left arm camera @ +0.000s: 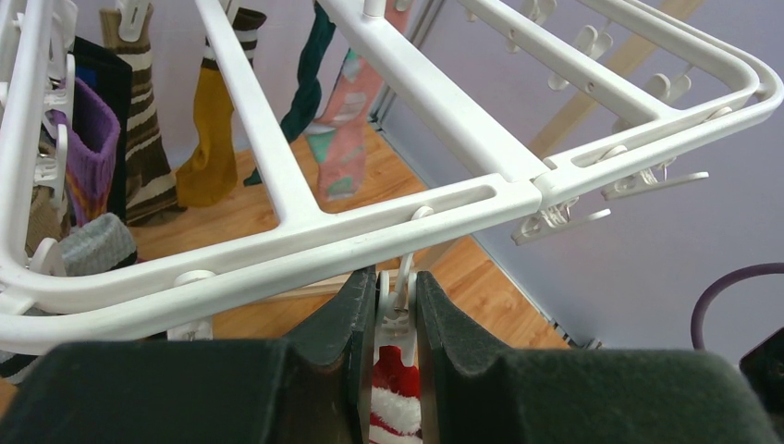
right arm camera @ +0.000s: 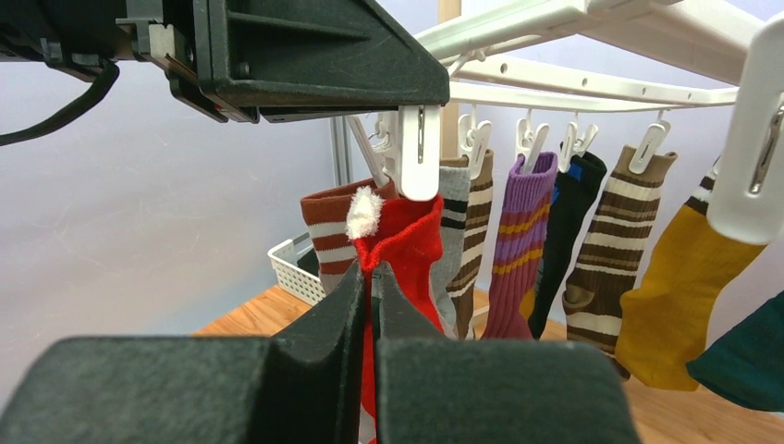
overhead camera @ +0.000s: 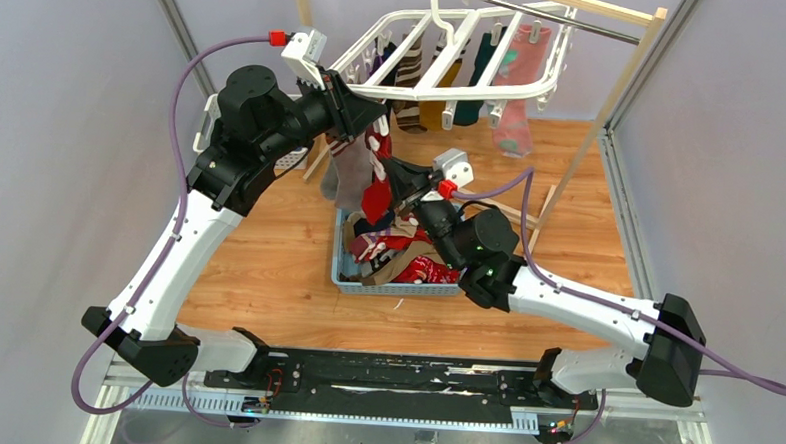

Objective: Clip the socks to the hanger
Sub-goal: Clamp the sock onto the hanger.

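The white hanger (overhead camera: pixel 446 54) hangs from the rail at the back, with several socks clipped along it. My left gripper (overhead camera: pixel 369 116) is at its near left corner and is shut on a white clip (left arm camera: pixel 399 305), which it pinches just under the frame bar (left arm camera: pixel 370 231). My right gripper (overhead camera: pixel 393 174) is shut on the cuff of a red sock with white fluffy trim (right arm camera: pixel 411 240) and holds it up against that clip (right arm camera: pixel 418 153). In the left wrist view the red sock (left arm camera: pixel 396 393) sits right below the clip, between the fingers. I cannot tell whether the clip grips the sock.
A blue basket (overhead camera: pixel 345 270) of loose socks sits on the wooden table under the right arm. A white lattice basket (overhead camera: pixel 294 160) stands behind the left arm. The wooden rack post (overhead camera: pixel 620 87) stands at the right. Striped, purple and mustard socks (right arm camera: pixel 684 287) hang beside the red one.
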`<move>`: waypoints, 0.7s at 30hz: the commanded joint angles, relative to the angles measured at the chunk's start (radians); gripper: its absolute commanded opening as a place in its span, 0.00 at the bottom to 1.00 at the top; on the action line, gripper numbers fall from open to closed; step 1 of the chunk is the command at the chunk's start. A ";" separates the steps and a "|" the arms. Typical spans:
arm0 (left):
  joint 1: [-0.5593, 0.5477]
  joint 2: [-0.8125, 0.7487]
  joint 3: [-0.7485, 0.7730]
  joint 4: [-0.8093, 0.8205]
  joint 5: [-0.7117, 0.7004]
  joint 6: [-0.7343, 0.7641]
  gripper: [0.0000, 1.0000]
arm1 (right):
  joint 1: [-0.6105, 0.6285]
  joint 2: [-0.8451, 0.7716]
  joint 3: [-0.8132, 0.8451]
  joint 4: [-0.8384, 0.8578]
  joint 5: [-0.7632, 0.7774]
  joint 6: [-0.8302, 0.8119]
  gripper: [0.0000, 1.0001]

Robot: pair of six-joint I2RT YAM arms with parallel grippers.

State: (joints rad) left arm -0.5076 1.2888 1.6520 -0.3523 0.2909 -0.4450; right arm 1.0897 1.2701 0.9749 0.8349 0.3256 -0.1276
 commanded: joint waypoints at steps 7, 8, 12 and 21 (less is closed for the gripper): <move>-0.006 -0.022 -0.017 -0.035 0.009 0.005 0.00 | 0.031 0.032 0.064 0.061 0.090 -0.033 0.00; -0.006 -0.022 -0.016 -0.035 0.008 0.004 0.00 | 0.035 0.039 0.069 0.063 0.095 -0.042 0.00; -0.006 -0.022 -0.012 -0.035 0.008 0.000 0.00 | 0.044 0.065 0.090 0.067 0.095 -0.055 0.00; -0.006 -0.021 -0.008 -0.034 0.006 0.007 0.00 | 0.060 0.038 0.039 0.071 0.144 -0.073 0.00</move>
State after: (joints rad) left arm -0.5076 1.2888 1.6478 -0.3515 0.2901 -0.4450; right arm 1.1309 1.3392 1.0344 0.8642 0.4152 -0.1791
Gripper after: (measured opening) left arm 0.219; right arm 0.011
